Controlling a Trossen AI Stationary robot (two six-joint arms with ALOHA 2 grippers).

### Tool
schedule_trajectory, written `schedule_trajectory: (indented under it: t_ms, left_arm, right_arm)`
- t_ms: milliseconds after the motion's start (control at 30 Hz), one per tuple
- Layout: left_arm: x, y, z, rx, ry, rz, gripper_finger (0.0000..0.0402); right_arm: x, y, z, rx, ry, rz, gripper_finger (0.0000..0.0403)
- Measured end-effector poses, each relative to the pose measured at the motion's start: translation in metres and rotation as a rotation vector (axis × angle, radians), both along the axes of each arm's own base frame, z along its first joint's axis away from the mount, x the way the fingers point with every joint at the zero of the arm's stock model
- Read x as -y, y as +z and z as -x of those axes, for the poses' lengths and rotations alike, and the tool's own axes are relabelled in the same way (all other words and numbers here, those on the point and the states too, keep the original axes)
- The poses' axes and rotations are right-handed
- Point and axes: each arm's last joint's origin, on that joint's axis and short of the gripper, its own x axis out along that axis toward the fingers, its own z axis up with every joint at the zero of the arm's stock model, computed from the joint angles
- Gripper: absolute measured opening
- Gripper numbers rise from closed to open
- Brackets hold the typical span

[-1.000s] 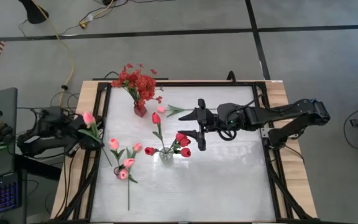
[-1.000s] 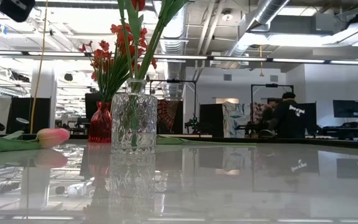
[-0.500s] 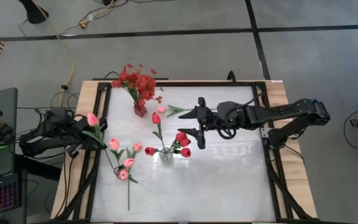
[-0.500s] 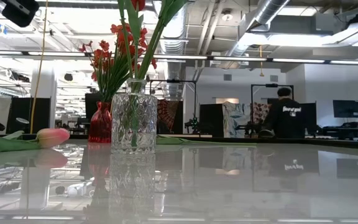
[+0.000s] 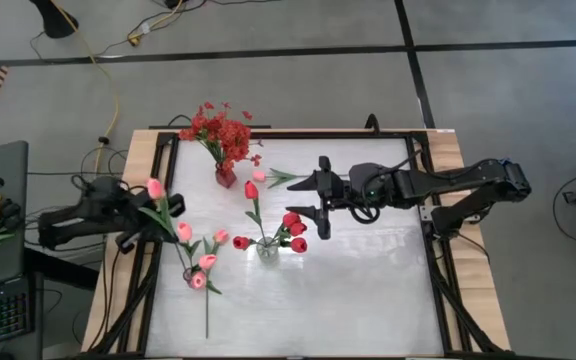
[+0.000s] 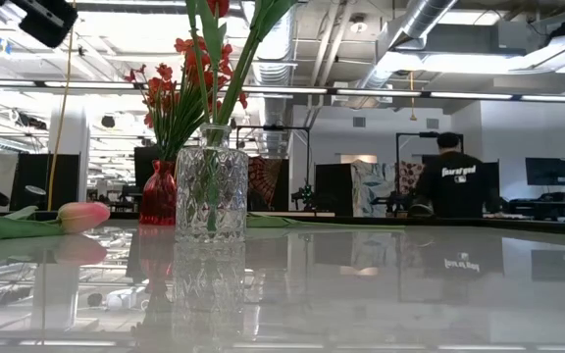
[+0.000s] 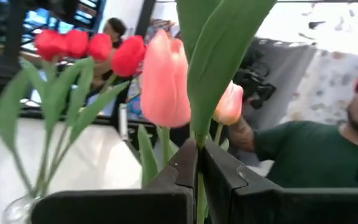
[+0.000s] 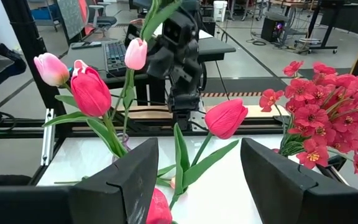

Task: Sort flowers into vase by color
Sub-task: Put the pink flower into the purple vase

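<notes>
Pink tulip stem between left jaws

The pale table carries a clear glass vase, a red vase and loose tulips.

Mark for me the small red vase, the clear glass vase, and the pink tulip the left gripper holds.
small red vase [image 5: 225,177], high view, on its body below the red blossoms.
clear glass vase [image 6: 211,186], low view, middle of its cut-glass wall.
pink tulip [image 7: 165,81], left wrist view, on the bud.
</notes>
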Motion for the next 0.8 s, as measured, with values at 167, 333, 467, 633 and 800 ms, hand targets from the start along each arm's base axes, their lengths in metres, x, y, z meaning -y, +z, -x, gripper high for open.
schedule_trajectory:
  t_ms: [167, 333, 467, 633, 800]
  left_arm:
    - [0.004, -0.001, -0.002, 0.075, -0.06, -0.008, 0.0]
    - [0.009, 0.003, 0.002, 0.098, -0.111, -0.042, 0.0]
    - [0.009, 0.004, 0.007, 0.059, -0.08, -0.131, 0.0]
    - [0.007, 0.008, 0.012, 0.045, 0.002, -0.209, 0.0]
    - [0.006, 0.002, 0.011, -0.026, 0.008, -0.211, 0.0]
  right_arm:
    - [0.003, 0.0, 0.0, -0.001, -0.007, 0.003, 0.0255]
    - [0.008, 0.0, -0.001, -0.001, -0.025, 0.005, 0.0255]
    - [0.013, 0.0, -0.001, -0.001, -0.039, 0.004, 0.0255]
    - [0.015, 0.0, -0.001, -0.002, -0.044, 0.004, 0.0255]
    - [0.014, 0.0, -0.001, -0.002, -0.039, 0.003, 0.0255]
